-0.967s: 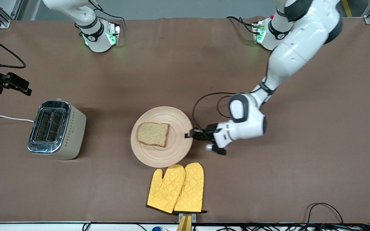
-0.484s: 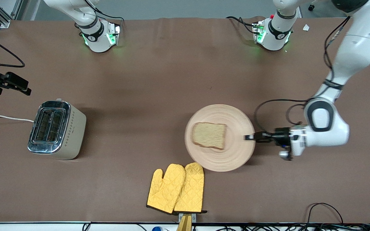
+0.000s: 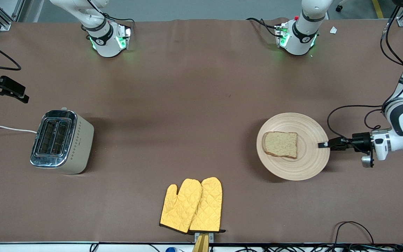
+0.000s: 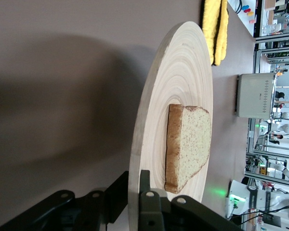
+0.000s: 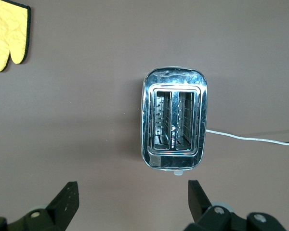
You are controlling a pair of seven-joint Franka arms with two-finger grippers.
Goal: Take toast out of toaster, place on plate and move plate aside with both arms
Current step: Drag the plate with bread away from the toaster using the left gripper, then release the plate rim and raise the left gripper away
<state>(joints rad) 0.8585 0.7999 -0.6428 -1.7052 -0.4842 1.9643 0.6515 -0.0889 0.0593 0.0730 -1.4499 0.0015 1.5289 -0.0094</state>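
The round wooden plate (image 3: 306,164) is at the left arm's end of the table, with the toast (image 3: 280,144) lying flat on it. My left gripper (image 3: 324,144) is shut on the plate's rim at the edge away from the toaster. In the left wrist view its fingers (image 4: 145,179) pinch the plate (image 4: 183,72) from both faces, close to the toast (image 4: 190,144). The plate throws a shadow on the table and looks slightly raised. My right gripper (image 3: 19,94) waits at the right arm's end of the table. It is open (image 5: 132,192) with nothing between its fingers.
A steel toaster (image 3: 61,141) with two empty slots (image 5: 175,120) stands toward the right arm's end, and its white cord (image 3: 5,128) runs off the table. Two yellow oven mitts (image 3: 191,205) lie near the table's front edge. Cables lie along that edge.
My left gripper has carried the plate and toast from the middle of the table toward the left arm's end. The right arm has barely moved.
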